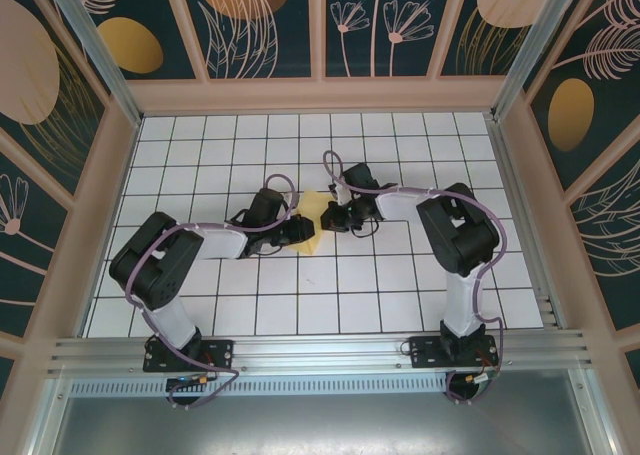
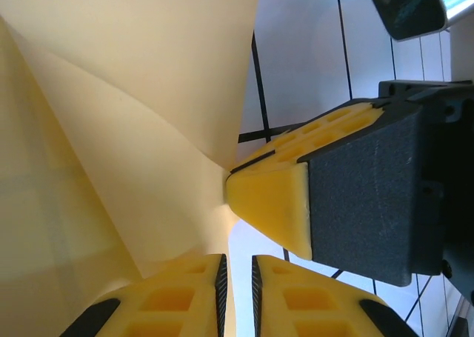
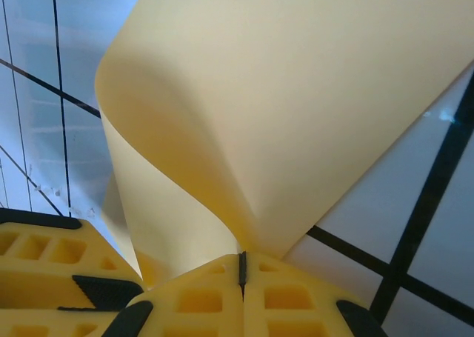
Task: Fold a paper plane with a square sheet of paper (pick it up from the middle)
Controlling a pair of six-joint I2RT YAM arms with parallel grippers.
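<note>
Sheet: pale yellow square sheet of thin paper (image 3: 296,107), smooth, matt.
Right tool (image 3: 242,278): yellow plastic, matt.
Housing (image 2: 370,196) behind tool: black plastic, grainy.
Surface (image 3: 44,41) beneath tool: white, glossy.

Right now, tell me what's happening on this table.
Both arms have met over the middle of the white grid table and are working one square sheet of paper. The right gripper is shut on the sheet, which curls away from its fingertips. The left gripper sits at the sheet's edge with a narrow gap between its fingers; I cannot tell whether it is pinching the paper. No plane shape has formed yet.
</note>
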